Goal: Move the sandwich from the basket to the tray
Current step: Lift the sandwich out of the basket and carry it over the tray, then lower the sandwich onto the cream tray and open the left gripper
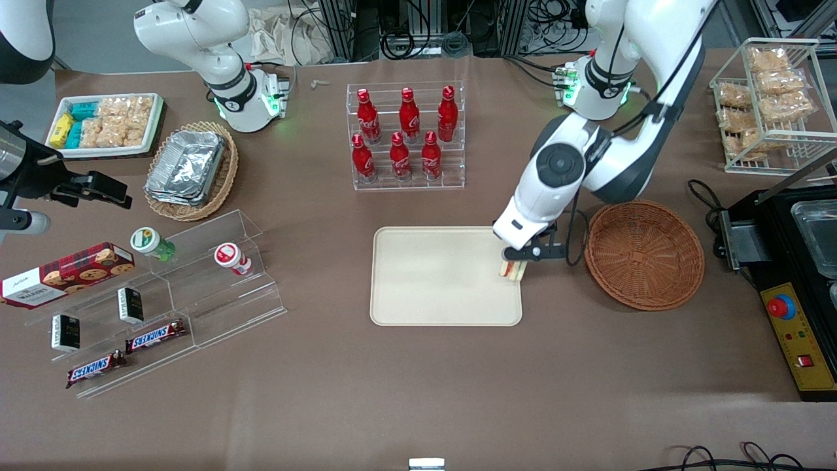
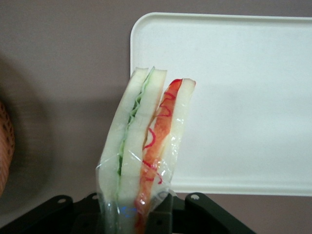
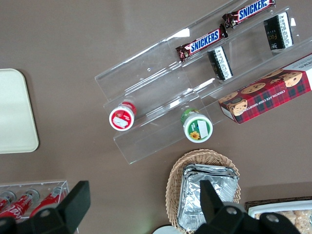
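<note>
The brown table (image 1: 418,392) carries the tray (image 1: 431,281), the basket (image 1: 644,255) and a bottle rack (image 1: 405,137).

Even overhead light; tool (image 1: 514,260) casting soft shadow on surface (image 1: 418,392). Wrist cam blurring near sandwich (image 2: 146,151); foil containers (image 1: 186,167) glaring.

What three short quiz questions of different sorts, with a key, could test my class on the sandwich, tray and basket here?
1. True or false: the sandwich lies in the basket.
2. Over which part of the tray is the gripper? A. its middle B. its edge nearest the basket C. its edge nearest the bottles
3. Fill in: the basket holds ____.

Key: 1. False, the gripper holds it. 2. B. 3. Nothing.
</note>
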